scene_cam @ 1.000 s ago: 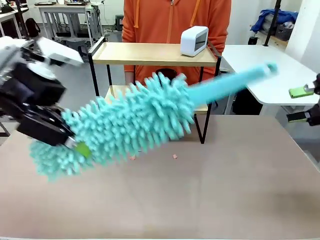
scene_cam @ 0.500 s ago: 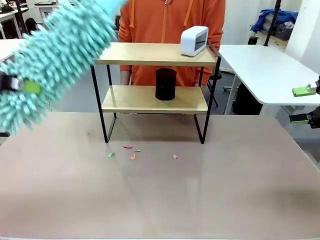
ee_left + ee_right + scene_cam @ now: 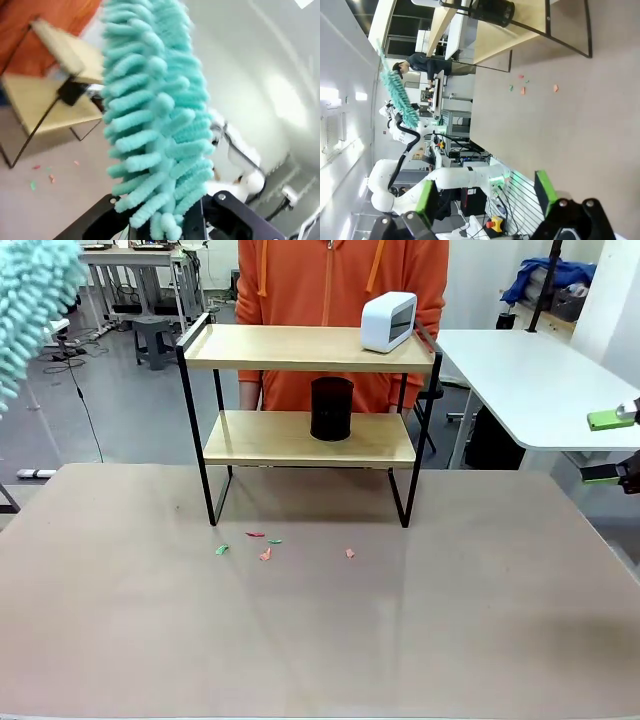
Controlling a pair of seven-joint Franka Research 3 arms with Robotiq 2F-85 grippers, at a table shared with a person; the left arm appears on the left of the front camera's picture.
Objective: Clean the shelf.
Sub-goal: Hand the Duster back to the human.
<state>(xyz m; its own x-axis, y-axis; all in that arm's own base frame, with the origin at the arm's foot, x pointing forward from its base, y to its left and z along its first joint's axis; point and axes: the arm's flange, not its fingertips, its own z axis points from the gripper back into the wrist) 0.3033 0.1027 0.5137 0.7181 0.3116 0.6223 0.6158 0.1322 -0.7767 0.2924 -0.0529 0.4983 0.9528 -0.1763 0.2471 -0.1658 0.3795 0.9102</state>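
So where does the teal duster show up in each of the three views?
Front view: duster at the top left corner, raised above table height.
Left wrist view: fills the middle, rising from the left claw, which is shut on it.
Right wrist view: small, at upper left.
Shared landmark: the shelf with the black cup on its lower board.

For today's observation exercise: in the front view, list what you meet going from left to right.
Turquoise duster → shelf → black cylinder on its lower board → white device on its top board → right hand.
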